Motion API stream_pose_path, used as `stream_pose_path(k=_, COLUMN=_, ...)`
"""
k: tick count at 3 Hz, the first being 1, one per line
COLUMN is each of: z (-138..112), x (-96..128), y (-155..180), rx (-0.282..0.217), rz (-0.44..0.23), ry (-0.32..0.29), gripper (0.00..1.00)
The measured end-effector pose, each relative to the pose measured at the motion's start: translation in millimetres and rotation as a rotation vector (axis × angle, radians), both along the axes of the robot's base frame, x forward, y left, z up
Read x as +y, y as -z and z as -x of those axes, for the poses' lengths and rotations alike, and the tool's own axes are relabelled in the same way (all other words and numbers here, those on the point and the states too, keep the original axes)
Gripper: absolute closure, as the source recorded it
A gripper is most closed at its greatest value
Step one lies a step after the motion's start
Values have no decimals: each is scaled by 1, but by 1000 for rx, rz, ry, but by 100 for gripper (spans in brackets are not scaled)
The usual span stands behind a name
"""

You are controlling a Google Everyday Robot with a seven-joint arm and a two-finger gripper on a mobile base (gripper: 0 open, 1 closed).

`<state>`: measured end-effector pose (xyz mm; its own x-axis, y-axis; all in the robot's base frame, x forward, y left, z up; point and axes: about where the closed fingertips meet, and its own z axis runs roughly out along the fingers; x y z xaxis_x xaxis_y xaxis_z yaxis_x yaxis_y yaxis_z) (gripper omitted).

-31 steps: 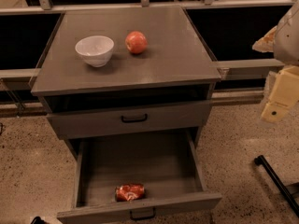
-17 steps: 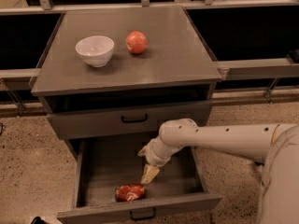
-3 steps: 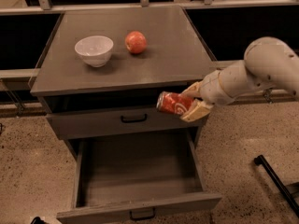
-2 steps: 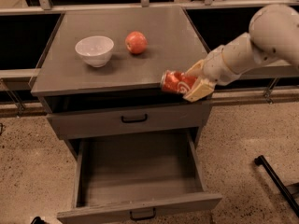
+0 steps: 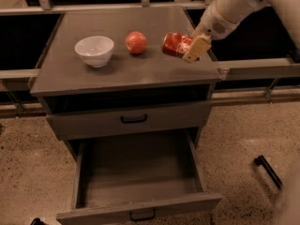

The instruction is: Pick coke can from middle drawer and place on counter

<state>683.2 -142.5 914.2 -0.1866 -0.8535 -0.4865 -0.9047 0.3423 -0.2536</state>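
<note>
While over counter [image 5: 117,71], can [image 5: 174,44] in hand [image 5: 189,49]

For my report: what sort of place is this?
Probably a robot test area like a kitchen: a grey cabinet with the middle drawer open, bowl and apple on the counter, the hand holding the coke can above it.

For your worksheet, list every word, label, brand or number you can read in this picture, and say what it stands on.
No text is readable.
On the can, gripped by the hand above the counter: any lettering is too blurred to read.
On the bowl, apple, open drawer, shut drawer: none.
</note>
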Motion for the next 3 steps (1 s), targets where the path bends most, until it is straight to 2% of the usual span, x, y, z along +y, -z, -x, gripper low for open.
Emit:
stream_pose_path(k=1, z=-37, x=21, y=26, rx=148, rz=27, ry=95, gripper=100)
stream_pose_path(k=2, z=-66, x=45, y=43, rx=199, rz=-5, ry=165, gripper=82)
stream_pose_path(k=3, z=-75, x=50, y=44, rx=193, rz=-19, ry=179, gripper=58)
